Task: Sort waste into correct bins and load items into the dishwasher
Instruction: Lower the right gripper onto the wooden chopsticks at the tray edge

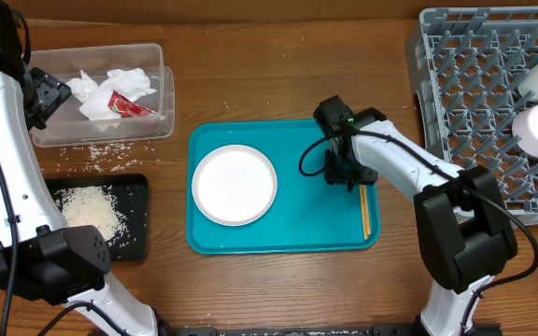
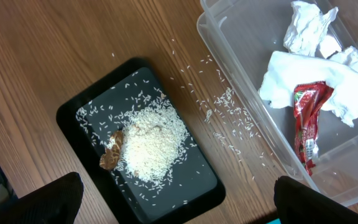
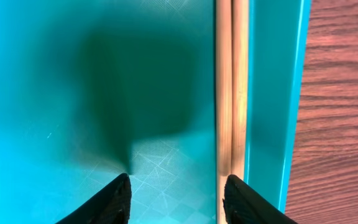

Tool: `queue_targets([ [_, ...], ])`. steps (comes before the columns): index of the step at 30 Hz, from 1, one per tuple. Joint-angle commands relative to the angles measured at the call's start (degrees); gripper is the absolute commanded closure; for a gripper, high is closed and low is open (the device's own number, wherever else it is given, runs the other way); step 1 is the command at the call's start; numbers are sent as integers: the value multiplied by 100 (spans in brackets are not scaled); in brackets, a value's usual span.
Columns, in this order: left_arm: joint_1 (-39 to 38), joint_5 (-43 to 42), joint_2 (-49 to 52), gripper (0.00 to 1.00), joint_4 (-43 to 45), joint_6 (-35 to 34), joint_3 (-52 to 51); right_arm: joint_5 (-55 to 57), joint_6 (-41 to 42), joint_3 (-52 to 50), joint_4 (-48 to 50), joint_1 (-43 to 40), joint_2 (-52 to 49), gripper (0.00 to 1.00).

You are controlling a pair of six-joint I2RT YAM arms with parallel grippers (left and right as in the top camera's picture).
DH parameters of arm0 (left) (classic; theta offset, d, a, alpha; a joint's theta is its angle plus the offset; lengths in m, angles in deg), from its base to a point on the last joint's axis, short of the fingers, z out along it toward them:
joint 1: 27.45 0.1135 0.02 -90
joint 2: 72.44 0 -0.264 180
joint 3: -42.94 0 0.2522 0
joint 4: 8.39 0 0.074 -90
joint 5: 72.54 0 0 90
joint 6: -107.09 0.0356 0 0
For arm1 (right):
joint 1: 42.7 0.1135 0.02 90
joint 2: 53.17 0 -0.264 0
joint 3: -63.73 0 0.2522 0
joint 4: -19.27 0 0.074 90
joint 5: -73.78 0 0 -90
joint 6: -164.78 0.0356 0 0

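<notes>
Running along the teal tray's (image 3: 263,93) raised wall, the chopsticks (image 3: 232,87) touch it.

This looks like a robotics lab bench set up as a kitchen clean-up station. A left arm (image 1: 7,163) and a right arm (image 1: 402,162), white with black joints and trailing cables, stand at the edge of a wood-grain worktop (image 1: 278,75). Dishwashing props are laid out on it: a grey dish rack (image 1: 474,93), a teal tray (image 1: 316,224) holding a white plate (image 1: 234,185), a clear tub (image 1: 164,89) with crumpled tissue (image 1: 124,82), and a black tray (image 1: 136,219) of rice (image 1: 92,213).
</notes>
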Motion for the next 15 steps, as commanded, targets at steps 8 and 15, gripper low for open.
queue_targets([
  [8, 20, 96, -26, 0, 11, 46, 52, 184, -254, -37, 157, -4, 42, 50],
  [15, 20, 96, -26, 0, 11, 46, 52, 310, -387, -37, 232, -11, 42, 50],
])
